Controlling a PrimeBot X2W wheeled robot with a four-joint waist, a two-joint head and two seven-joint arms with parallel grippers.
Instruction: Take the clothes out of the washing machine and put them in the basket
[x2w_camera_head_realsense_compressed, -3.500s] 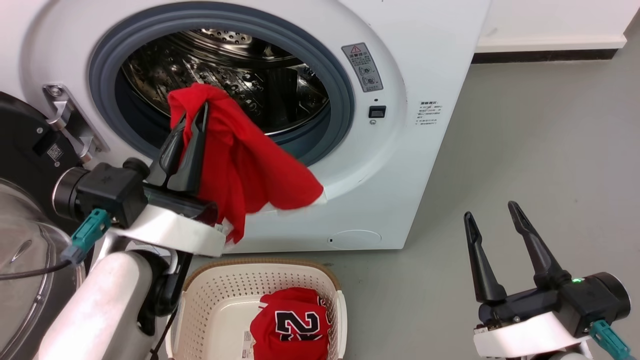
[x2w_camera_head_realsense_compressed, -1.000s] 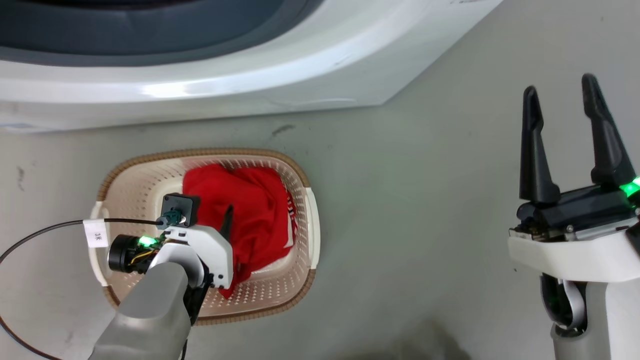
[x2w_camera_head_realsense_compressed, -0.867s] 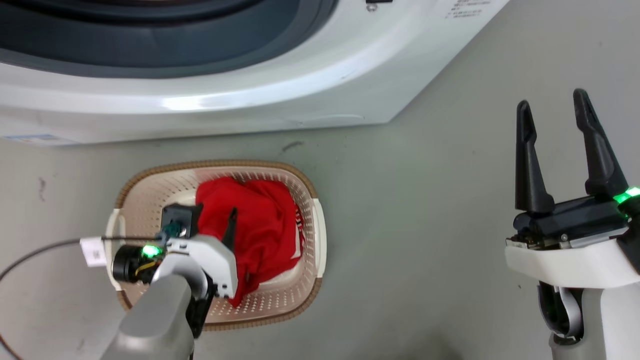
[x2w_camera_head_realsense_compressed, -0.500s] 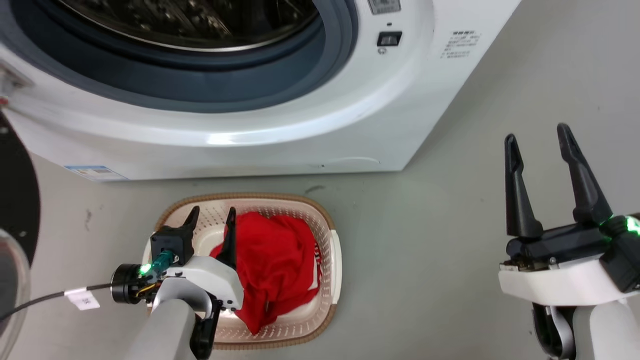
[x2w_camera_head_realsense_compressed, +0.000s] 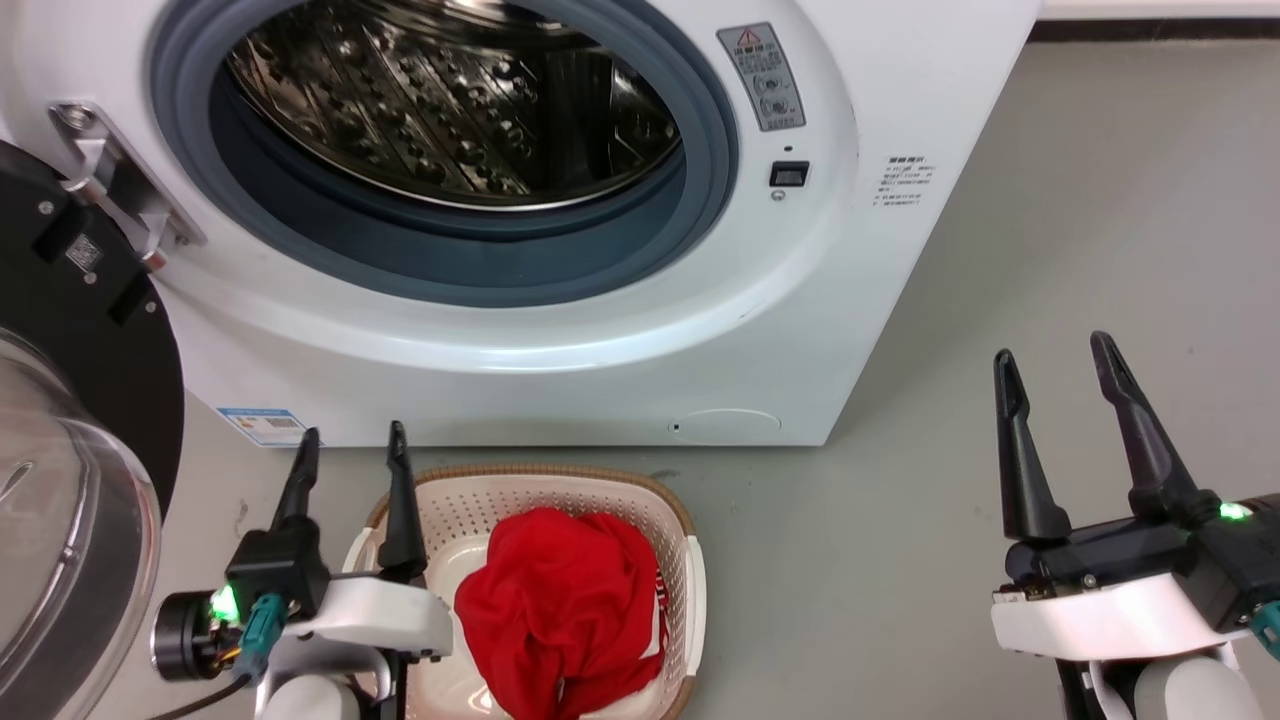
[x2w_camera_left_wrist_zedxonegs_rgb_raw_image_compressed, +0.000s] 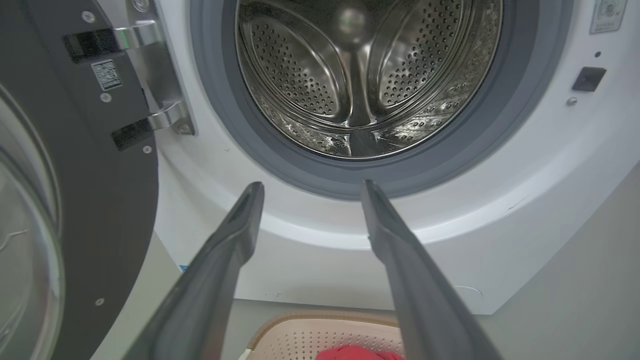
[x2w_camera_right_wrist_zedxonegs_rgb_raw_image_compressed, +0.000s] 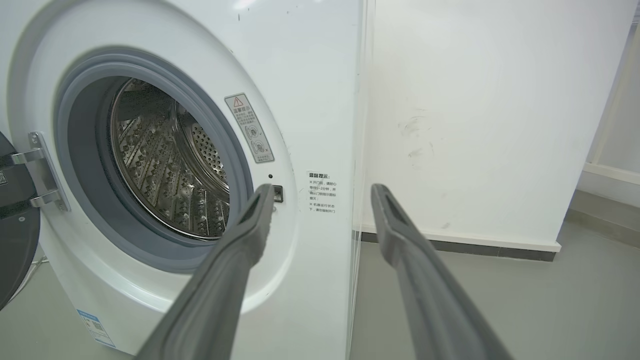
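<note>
The red clothes (x2w_camera_head_realsense_compressed: 565, 610) lie heaped in the cream basket (x2w_camera_head_realsense_compressed: 470, 510) on the floor in front of the washing machine (x2w_camera_head_realsense_compressed: 820, 330). A corner of that red cloth (x2w_camera_left_wrist_zedxonegs_rgb_raw_image_compressed: 357, 354) and the basket's rim (x2w_camera_left_wrist_zedxonegs_rgb_raw_image_compressed: 320, 320) peek in at the bottom of the left wrist view. The steel drum (x2w_camera_head_realsense_compressed: 450, 110) (x2w_camera_left_wrist_zedxonegs_rgb_raw_image_compressed: 360, 75) (x2w_camera_right_wrist_zedxonegs_rgb_raw_image_compressed: 165, 165) holds nothing that I can see. My left gripper (x2w_camera_head_realsense_compressed: 350, 442) stands open and empty over the basket's left edge, pointing at the machine. My right gripper (x2w_camera_head_realsense_compressed: 1050, 348) is open and empty, off to the right over the floor.
The black-rimmed glass door (x2w_camera_head_realsense_compressed: 60, 470) hangs open at the left on its hinge (x2w_camera_head_realsense_compressed: 110, 190). Grey floor (x2w_camera_head_realsense_compressed: 1050, 200) stretches to the right of the machine. A white wall (x2w_camera_right_wrist_zedxonegs_rgb_raw_image_compressed: 475, 125) with a dark skirting strip stands behind.
The left gripper let the red garment go into the basket, opened, and rose off it to the basket's left edge. The head camera tilted up from the basket to the drum. The right gripper stayed open.
</note>
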